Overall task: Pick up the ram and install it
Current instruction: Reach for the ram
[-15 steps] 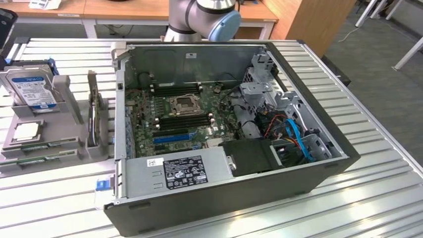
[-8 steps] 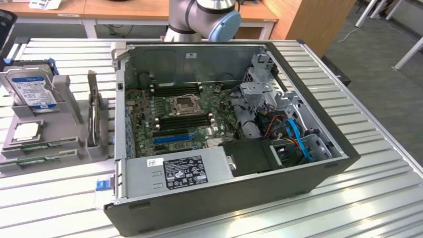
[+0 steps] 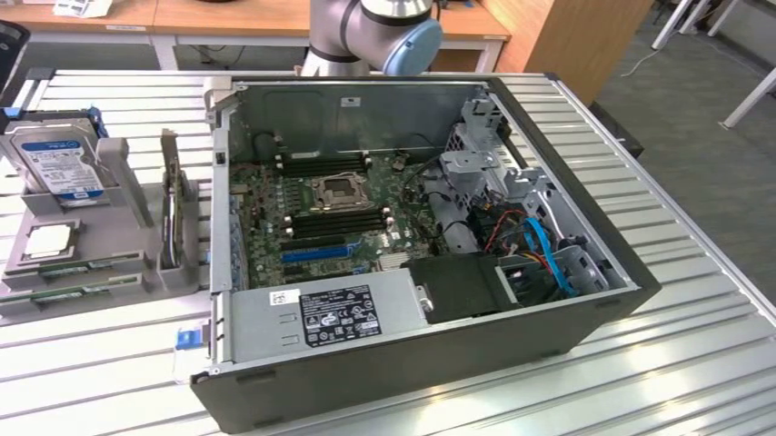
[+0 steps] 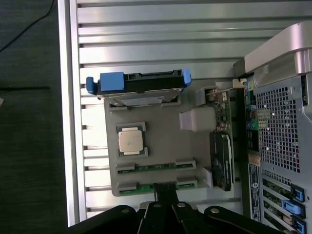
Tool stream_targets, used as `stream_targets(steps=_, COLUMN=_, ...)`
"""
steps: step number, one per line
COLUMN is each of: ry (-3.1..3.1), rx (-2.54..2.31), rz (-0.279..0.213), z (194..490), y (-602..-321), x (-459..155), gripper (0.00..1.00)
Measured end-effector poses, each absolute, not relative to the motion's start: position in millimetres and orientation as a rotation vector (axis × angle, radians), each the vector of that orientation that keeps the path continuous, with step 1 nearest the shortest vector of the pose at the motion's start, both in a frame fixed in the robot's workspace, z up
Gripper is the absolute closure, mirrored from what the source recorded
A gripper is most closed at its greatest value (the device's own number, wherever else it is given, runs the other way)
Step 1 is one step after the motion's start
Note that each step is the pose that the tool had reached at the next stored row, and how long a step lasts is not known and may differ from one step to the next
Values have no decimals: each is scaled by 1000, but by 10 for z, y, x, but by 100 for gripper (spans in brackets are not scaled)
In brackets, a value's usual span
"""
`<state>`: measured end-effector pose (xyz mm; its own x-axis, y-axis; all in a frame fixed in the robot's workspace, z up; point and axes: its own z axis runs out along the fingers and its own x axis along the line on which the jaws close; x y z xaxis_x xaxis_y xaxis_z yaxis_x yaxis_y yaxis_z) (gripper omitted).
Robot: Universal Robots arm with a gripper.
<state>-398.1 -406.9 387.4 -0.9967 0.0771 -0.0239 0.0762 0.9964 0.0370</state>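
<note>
**Robot cell with an open computer case (image 3: 424, 372), read from the exterior view's left to its right.** A grey holder (image 3: 122, 177) is set on the slatted metal table (image 3: 679, 300), just beside the case on the exterior view's left of it. In the holder, a hard drive (image 3: 54, 163) with a blue-white label is stood upright at the end level with the case's rear. A square silver processor (image 3: 49, 241) is laid flat in a recess. The ram (image 3: 79, 269) is seen as two green sticks standing on edge, side by side, in slots at the end level with the case's front. A dark expansion card (image 3: 178, 213) is held on edge along the holder's side nearest the case.

Inside the case, the motherboard (image 3: 273, 195) is exposed, with the processor socket (image 3: 336, 193) and dark memory slots (image 3: 340, 222) at its middle. The power supply (image 3: 327, 313) is mounted at the case's front wall. Blue cables (image 3: 552, 250) are bundled at the exterior view's right. The arm (image 3: 370, 27) is seen behind the case's rear wall.

In the wrist view, the holder (image 4: 165, 141), drive (image 4: 146, 78), processor (image 4: 130, 140), card (image 4: 220, 161), ram (image 4: 156, 167) and case (image 4: 285, 107) are looked down upon. The gripper (image 4: 165, 189) is closed tight, with nothing seen between its jaws, and its tips are lined up over the ram stick farther from the drive.
</note>
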Motion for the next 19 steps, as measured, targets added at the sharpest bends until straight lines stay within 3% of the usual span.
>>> stream_targets(steps=19, ry=3113, rx=120, rz=43, z=3874, y=-4162, x=-3977, gripper=90)
